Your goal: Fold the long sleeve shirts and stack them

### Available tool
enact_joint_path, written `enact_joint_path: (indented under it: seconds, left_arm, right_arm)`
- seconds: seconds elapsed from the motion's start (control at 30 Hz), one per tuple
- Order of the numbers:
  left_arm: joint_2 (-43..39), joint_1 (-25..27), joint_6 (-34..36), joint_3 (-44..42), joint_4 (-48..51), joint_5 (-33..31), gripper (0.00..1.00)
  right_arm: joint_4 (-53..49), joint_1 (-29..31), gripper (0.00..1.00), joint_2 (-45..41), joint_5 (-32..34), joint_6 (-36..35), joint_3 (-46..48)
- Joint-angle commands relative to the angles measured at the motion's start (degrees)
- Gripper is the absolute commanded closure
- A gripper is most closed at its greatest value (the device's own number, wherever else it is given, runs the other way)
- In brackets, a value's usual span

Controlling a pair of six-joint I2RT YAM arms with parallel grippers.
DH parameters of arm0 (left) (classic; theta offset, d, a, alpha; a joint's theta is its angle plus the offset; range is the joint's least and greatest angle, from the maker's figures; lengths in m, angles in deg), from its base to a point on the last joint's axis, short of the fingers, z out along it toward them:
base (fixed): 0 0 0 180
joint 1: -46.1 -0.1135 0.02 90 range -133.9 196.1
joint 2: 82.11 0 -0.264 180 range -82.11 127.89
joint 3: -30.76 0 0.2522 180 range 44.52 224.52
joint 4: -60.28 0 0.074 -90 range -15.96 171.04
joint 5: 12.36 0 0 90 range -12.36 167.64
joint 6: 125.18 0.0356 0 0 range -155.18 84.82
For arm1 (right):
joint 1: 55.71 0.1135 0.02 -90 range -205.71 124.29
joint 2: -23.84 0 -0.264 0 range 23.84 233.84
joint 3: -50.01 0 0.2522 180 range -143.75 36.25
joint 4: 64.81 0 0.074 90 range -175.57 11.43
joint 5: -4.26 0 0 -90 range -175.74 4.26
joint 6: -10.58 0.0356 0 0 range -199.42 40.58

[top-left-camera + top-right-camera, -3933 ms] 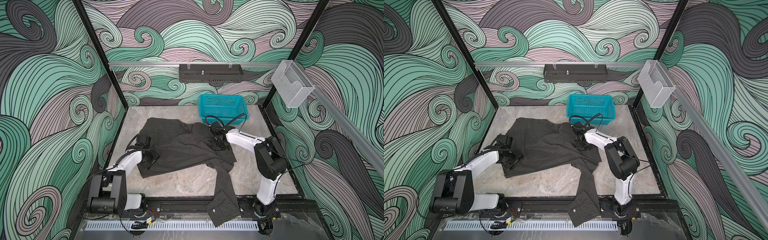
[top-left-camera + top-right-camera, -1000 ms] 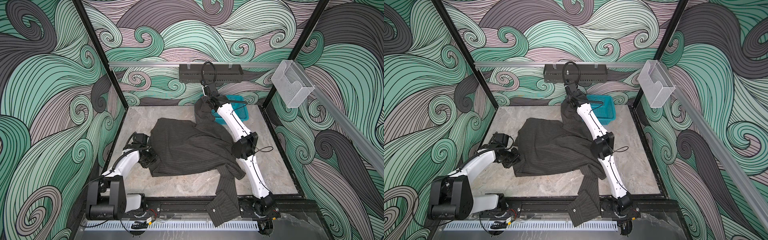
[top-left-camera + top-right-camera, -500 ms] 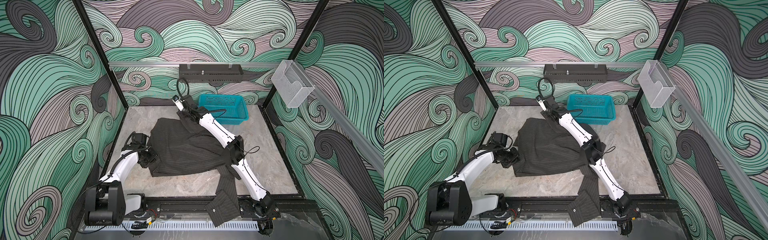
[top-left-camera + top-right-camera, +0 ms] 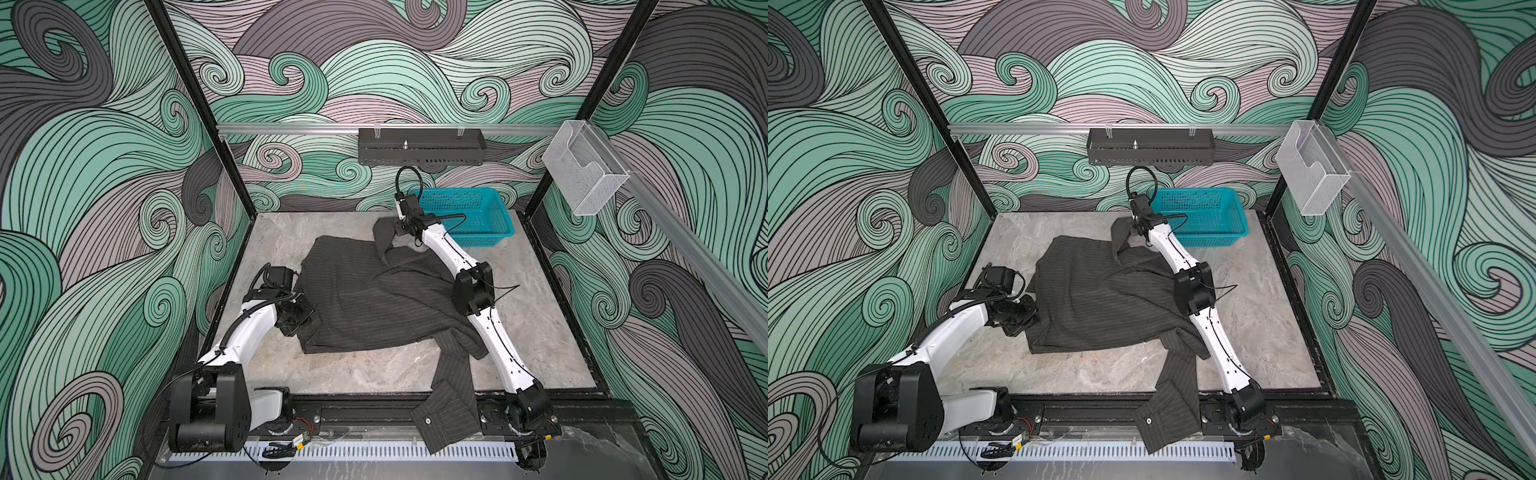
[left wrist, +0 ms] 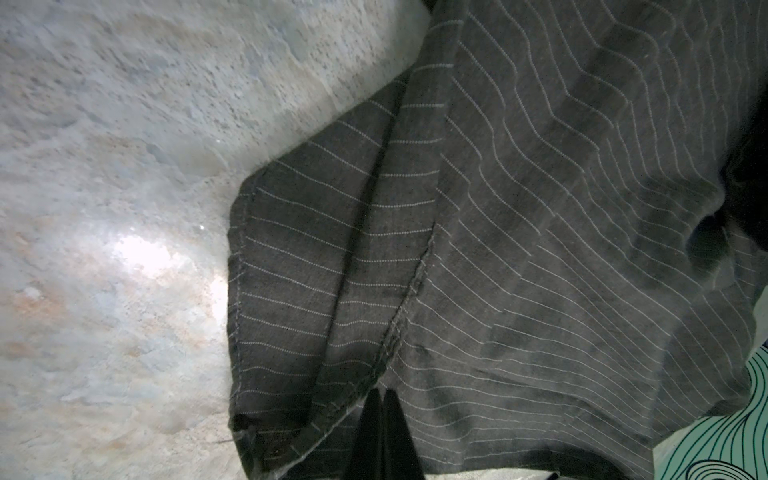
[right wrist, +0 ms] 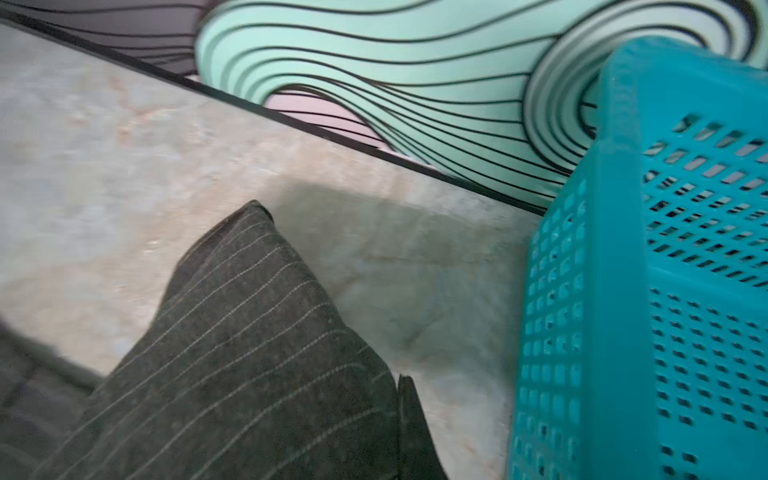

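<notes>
- Cuff (image 4: 444, 417) of one long sleeve (image 4: 455, 365) hangs over the counter's near edge onto the black base frame, with a pale button showing in both top views.
- Counter (image 4: 374, 370) is bare grey stone between that edge and the shirt (image 4: 365, 299), which lies crumpled and unfolded across the middle. The cloth is dark with thin pale stripes.
- Left jaws, on the left arm (image 4: 249, 328) at the shirt's left edge, are pressed together and pinch the cloth near a seam. The left wrist view shows the black fingertips (image 5: 370, 432) closed on it.
- Right arm (image 4: 446, 253) reaches over the shirt toward the back. Right jaws pinch a fold of the shirt, seen close in the right wrist view (image 6: 249, 353), and hold it raised off the counter just beside the basket.
- Basket (image 4: 478, 235), teal mesh, stands at the back right of the counter.
- Black tray (image 4: 419, 147) and clear holder (image 4: 582, 174) hang on rails along the walls.
</notes>
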Motion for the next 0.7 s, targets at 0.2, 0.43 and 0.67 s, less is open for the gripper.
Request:
enact_joint_path:
  seconds: [0.2,0.43,0.67]
  left_arm:
    - [0.9,-0.3,0.3,1.7,0.7,0.3,1.00]
    - [1.0,-0.4,1.0,1.7,0.9,0.6,1.00]
    - [0.2,-0.4,1.4,3.3,2.7,0.6,0.97]
  right_arm:
    - [-4.4,-2.0,1.00,-4.8,21.4,-2.5,0.9]
    - [7.9,-2.1,1.00,-3.7,29.0,-13.9,-0.1]
    - [9.3,-1.4,0.43,-5.8,14.2,-13.9,-1.5]
